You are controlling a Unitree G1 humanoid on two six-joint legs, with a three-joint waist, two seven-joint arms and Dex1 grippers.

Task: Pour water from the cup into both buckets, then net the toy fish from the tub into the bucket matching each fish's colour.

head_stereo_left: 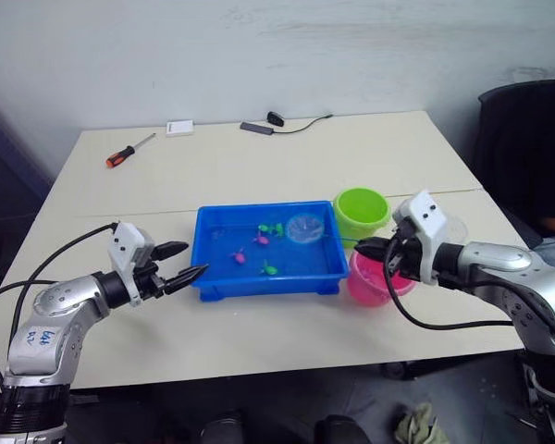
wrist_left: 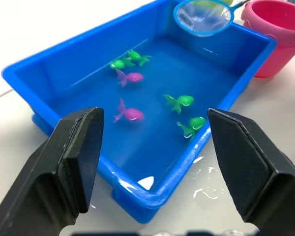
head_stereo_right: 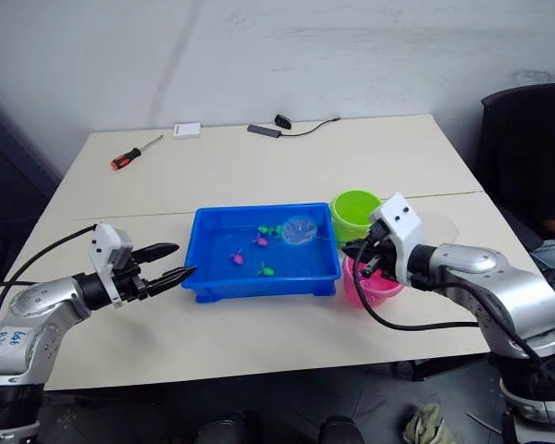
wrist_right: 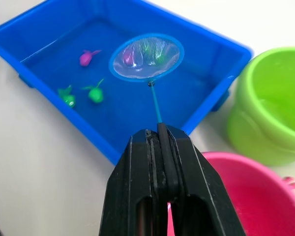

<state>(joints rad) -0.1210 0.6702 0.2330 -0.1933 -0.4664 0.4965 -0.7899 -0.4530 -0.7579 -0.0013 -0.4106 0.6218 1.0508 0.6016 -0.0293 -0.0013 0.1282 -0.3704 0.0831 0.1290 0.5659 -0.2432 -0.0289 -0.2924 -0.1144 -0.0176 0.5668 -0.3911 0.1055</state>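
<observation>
Right gripper [wrist_right: 160, 135] clamped on the thin handle of a small round blue-rimmed net [wrist_right: 146, 57] held over the shallow bright blue plastic tub [head_stereo_left: 208, 282].
Left gripper [head_stereo_left: 185, 262], fingers apart, hovers just beside the tub; tiny green and pink toy fish [wrist_left: 132, 114] float inside; lime-green bucket [head_stereo_left: 361, 213] and pink bucket [head_stereo_left: 368, 289] stand beside it.

A screwdriver [head_stereo_left: 126, 153] with an orange and black handle lies near the far left corner of the pale table [head_stereo_left: 231, 166], its metal tip pointing toward the wall. Further along the far edge sits a small white box [head_stereo_left: 178, 128], and just right of it a flat dark device [head_stereo_left: 256, 129] lies joined to a thin black cable [head_stereo_left: 307, 123] that runs on past a small black object [head_stereo_left: 276, 118]. At the right edge of the scene stands a dark chair [head_stereo_left: 523, 148], and a crumpled cloth [head_stereo_left: 416, 428] lies on the floor below the table's near side.
</observation>
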